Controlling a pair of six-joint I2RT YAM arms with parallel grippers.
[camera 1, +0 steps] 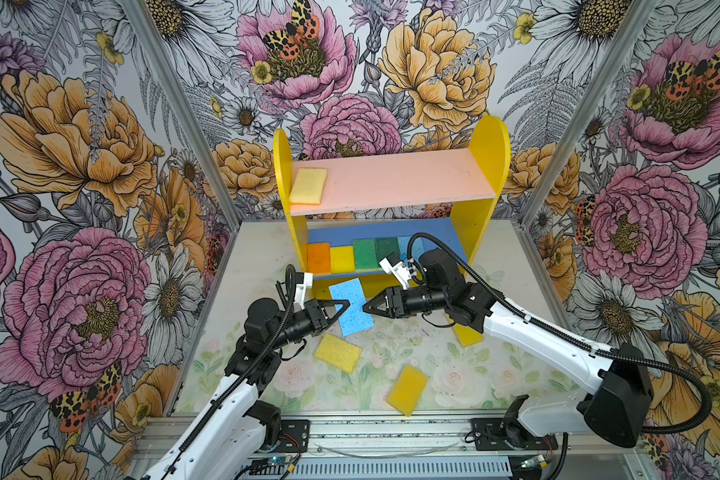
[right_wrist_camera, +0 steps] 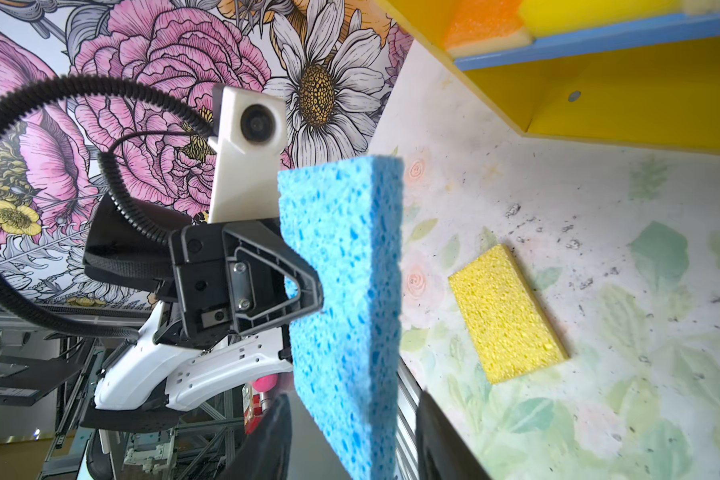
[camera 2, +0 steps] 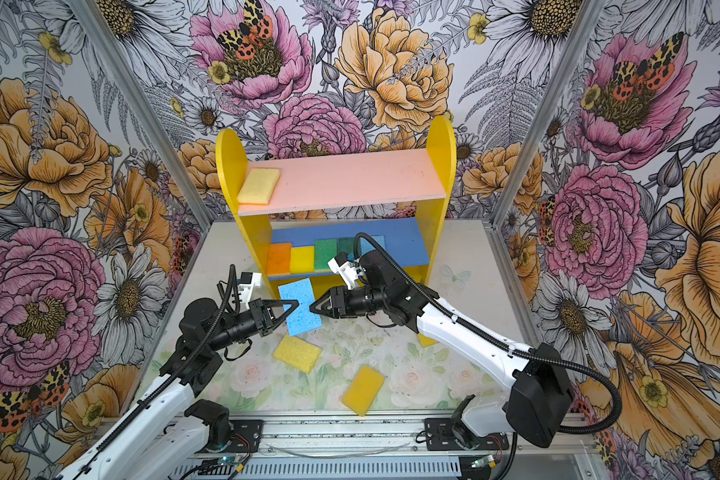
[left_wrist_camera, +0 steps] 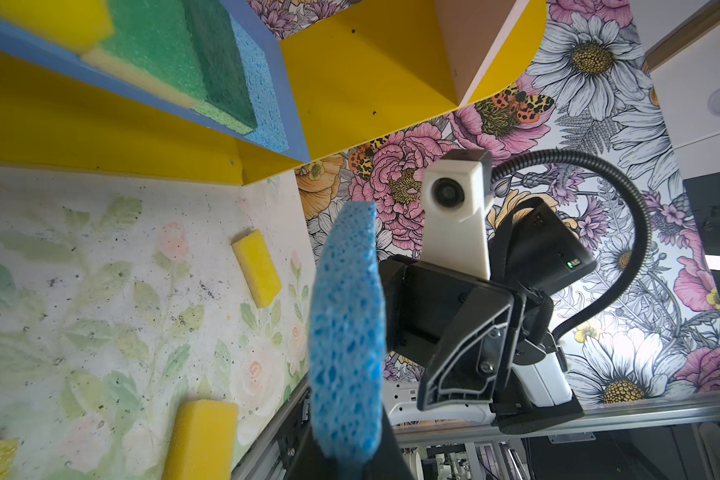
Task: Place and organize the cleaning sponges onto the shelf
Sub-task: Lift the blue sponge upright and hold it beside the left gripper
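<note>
A light blue sponge [camera 1: 353, 309] [camera 2: 301, 309] hangs on edge above the table in front of the shelf [camera 1: 485, 174] [camera 2: 438, 166]. My left gripper [camera 1: 347, 304] [left_wrist_camera: 350, 465] is shut on its left edge. My right gripper [camera 1: 365, 308] [right_wrist_camera: 352, 440] is open at the sponge's right edge [right_wrist_camera: 346, 291], jaws apart with gaps either side. The pink upper board holds a pale yellow sponge [camera 1: 308, 185]. Along the blue lower board lie an orange sponge [camera 1: 319, 257], a yellow one [camera 1: 341, 258], two green ones [camera 1: 365, 253] and a light blue one, partly hidden.
Loose yellow sponges lie on the floral table: one [camera 1: 338, 353] below the left gripper, one [camera 1: 408, 390] near the front rail, and one [camera 1: 468, 334] partly under the right arm. Wallpapered walls close in the left, right and back sides.
</note>
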